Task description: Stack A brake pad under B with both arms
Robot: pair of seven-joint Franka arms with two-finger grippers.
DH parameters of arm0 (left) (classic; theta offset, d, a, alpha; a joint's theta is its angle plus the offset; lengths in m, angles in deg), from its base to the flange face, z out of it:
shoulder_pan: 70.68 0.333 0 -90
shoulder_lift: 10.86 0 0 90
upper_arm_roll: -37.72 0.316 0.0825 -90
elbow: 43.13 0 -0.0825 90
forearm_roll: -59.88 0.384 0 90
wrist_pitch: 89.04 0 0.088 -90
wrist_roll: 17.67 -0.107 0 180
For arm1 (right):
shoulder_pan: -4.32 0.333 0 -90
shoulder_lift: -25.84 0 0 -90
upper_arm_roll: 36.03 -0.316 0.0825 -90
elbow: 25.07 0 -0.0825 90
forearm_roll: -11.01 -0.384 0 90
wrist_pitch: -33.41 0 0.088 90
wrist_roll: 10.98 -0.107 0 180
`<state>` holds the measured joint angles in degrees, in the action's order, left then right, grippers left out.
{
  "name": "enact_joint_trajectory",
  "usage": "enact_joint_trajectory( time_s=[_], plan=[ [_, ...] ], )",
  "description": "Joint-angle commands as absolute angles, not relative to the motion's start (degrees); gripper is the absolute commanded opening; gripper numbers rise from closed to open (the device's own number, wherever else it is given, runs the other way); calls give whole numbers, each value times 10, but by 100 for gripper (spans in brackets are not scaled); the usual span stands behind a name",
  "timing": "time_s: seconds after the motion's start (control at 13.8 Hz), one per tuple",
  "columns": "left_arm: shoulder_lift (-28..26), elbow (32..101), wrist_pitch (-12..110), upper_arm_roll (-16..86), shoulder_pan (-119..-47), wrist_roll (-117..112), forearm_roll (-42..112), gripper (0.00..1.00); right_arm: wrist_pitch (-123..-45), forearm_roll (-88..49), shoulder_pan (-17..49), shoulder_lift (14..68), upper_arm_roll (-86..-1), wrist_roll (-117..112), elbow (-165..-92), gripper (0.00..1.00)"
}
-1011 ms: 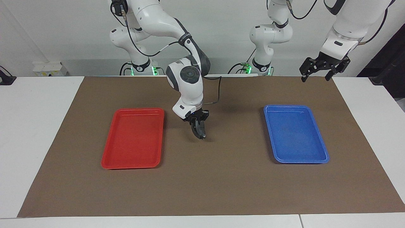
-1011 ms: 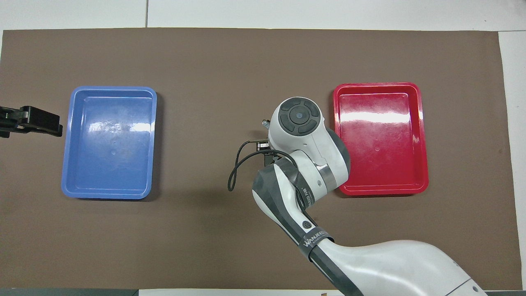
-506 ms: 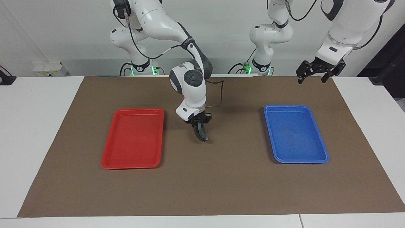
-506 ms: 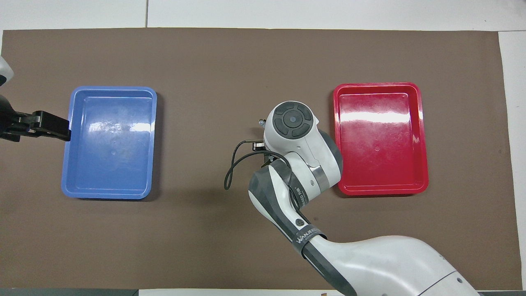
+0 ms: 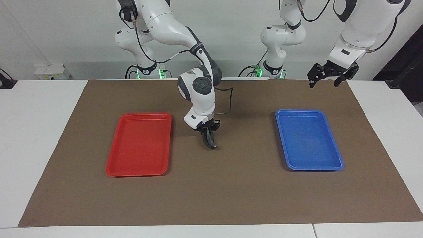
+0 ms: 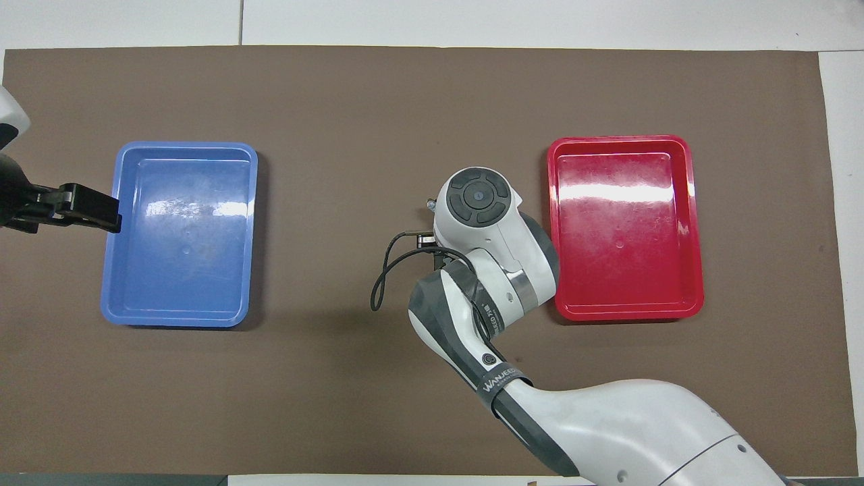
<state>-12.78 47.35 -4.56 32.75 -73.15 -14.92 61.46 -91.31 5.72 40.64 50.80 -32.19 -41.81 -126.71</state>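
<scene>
My right gripper (image 5: 207,133) is shut on a dark curved brake pad (image 5: 210,142), which looks like B. The pad hangs on edge, its lower tip at or just above the brown mat (image 5: 231,185) between the two trays. In the overhead view the right arm's wrist (image 6: 479,202) hides this gripper and the pad. The short flat A pad shows in neither view. My left gripper (image 5: 325,77) is open and empty, raised high by the blue tray at the left arm's end. It also shows in the overhead view (image 6: 81,209), beside the blue tray.
An empty red tray (image 5: 114,167) lies toward the right arm's end of the mat. An empty blue tray (image 5: 333,167) lies toward the left arm's end. They also show in the overhead view, the red tray (image 6: 695,223) and the blue tray (image 6: 108,297).
My right gripper has moved a little toward the blue tray and lowered the pad toward the mat. My left gripper has drifted slightly toward the table's middle.
</scene>
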Motion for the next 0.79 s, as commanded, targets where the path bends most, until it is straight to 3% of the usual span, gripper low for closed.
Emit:
enact_joint_trajectory(
  time_s=[0.0, 0.72],
  plan=[
    [-131, 481, -43, 332, -736, -155, 607, 100, -918, 51, 404, 504, -323, -398, -1273, 0],
    [-130, 481, -41, 334, -736, -155, 605, 100, -923, 28, 408, 501, -328, -397, -1285, 0]
  ],
)
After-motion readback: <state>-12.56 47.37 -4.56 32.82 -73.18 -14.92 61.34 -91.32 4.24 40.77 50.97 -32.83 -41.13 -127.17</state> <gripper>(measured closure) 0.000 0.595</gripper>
